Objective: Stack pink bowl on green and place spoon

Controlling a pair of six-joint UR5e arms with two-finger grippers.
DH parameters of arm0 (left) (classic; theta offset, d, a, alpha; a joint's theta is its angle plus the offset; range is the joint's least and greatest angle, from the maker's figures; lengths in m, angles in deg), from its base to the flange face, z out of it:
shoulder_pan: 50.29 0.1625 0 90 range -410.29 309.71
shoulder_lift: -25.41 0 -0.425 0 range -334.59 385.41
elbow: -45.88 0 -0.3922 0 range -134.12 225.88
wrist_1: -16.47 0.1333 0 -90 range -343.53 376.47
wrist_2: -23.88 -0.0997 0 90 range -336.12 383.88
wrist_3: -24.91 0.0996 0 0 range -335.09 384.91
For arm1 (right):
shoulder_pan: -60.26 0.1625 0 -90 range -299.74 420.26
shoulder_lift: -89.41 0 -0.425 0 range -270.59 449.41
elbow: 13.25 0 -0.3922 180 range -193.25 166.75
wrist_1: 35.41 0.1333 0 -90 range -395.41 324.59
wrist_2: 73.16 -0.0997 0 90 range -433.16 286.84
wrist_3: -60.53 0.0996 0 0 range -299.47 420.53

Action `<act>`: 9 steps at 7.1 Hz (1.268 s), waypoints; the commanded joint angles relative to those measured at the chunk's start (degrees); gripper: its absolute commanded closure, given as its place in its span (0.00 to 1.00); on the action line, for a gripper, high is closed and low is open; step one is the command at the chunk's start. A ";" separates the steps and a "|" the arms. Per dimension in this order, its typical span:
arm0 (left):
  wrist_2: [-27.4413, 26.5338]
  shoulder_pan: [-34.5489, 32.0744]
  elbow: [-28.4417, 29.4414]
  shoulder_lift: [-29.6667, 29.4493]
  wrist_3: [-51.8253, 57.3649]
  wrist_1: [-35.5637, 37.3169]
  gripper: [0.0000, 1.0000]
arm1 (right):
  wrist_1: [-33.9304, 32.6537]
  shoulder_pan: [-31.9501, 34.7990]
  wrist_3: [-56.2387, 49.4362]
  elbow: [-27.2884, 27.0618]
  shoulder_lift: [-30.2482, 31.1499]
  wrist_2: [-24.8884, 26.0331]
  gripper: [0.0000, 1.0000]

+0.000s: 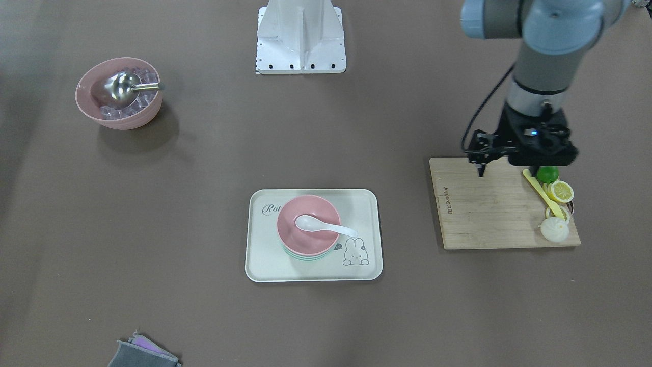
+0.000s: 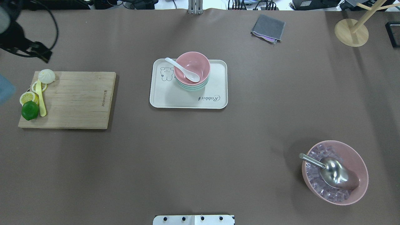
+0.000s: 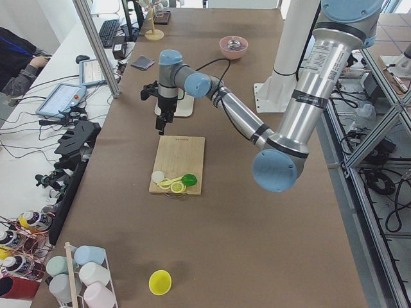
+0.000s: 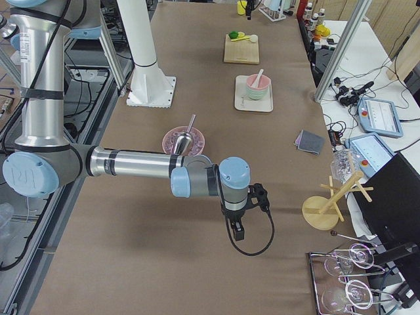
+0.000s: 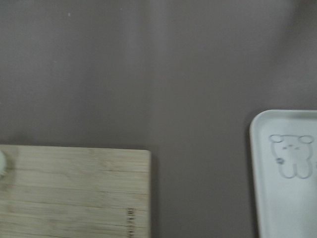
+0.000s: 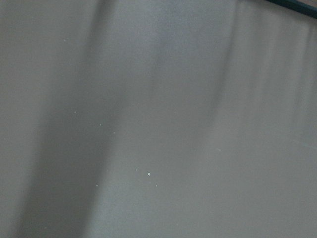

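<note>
The pink bowl (image 1: 305, 206) sits stacked on the green bowl (image 1: 305, 256) on the cream rabbit tray (image 1: 265, 255). The white spoon (image 1: 321, 226) lies in the pink bowl with its handle over the rim. The stack also shows in the overhead view (image 2: 197, 64). My left gripper (image 1: 481, 171) hangs empty over the far edge of the cutting board, well away from the tray; it is open. My right gripper (image 4: 238, 231) shows only in the exterior right view, above bare table, so I cannot tell its state.
A wooden cutting board (image 1: 489, 214) holds a lime (image 1: 548, 174), lemon slices, a yellow knife and a bun. A large pink bowl (image 2: 359, 162) of ice cubes with a metal scoop stands on my right. A grey cloth (image 2: 268, 28) and a wooden stand (image 2: 351, 31) lie far.
</note>
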 commanded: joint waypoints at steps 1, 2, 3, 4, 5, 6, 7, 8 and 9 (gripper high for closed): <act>6.34 -12.34 0.38 8.71 11.21 -0.61 0.02 | -10.59 0.36 -0.18 -7.45 0.30 -0.04 0.00; 6.43 -13.69 5.25 11.87 10.95 -1.57 0.02 | -10.72 0.36 -0.18 -7.91 1.09 0.66 0.00; 5.91 -14.48 11.13 12.42 11.04 -6.10 0.02 | -10.46 0.28 -0.18 -7.74 1.71 0.84 0.00; 6.86 -17.19 12.41 13.56 10.60 -10.76 0.02 | -10.46 0.36 0.25 -7.83 2.67 0.67 0.00; 11.83 -19.04 15.29 14.27 11.99 -11.59 0.02 | -10.28 0.28 0.43 -7.83 2.77 0.58 0.00; 15.45 -21.24 15.93 17.06 18.18 -11.59 0.02 | -10.28 0.28 0.43 -7.83 2.51 0.58 0.00; 16.88 -24.22 15.07 18.39 21.98 -10.99 0.02 | -10.37 0.28 0.09 -7.92 2.59 0.40 0.00; 16.98 -25.03 12.01 21.01 21.85 -9.85 0.02 | -10.54 0.28 0.52 -7.83 2.25 0.40 0.00; 16.72 -25.04 9.02 23.30 21.93 -9.66 0.02 | -10.89 0.28 0.78 -7.83 1.98 0.14 0.00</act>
